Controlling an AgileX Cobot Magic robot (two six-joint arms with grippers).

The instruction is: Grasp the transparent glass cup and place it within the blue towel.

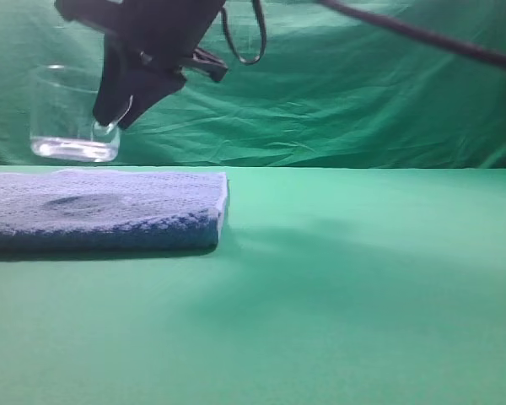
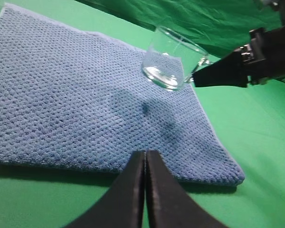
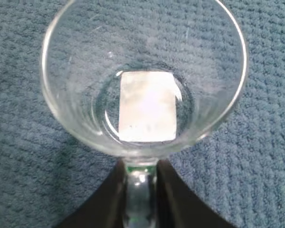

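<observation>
Exterior high view: one transparent glass cup (image 1: 74,114), upright, hanging in the air above the left part of the blue towel (image 1: 101,211) and clear of it, with its shadow on the cloth below. One right claw (image 1: 118,105), black, reaching across from the right and gripping the cup by its handle side. Towel lies flat on the green bench (image 1: 363,295); green drape (image 1: 363,93) behind.

Left wrist view: one left claw (image 2: 145,166), its jaws pressed together on nothing, poised over the towel's near edge. Cup (image 2: 173,59) aloft above the far right part of the towel (image 2: 61,95), right claw (image 2: 199,76) at its handle.

Right wrist view: cup (image 3: 145,80) seen from above, pale rectangular glare in its base, towel (image 3: 266,166) all around beneath. Right claw (image 3: 140,190) has both jaws set against the loop handle, one on each side.

Status, as judged: grasp and carry done; lowering onto the towel and release remain.
</observation>
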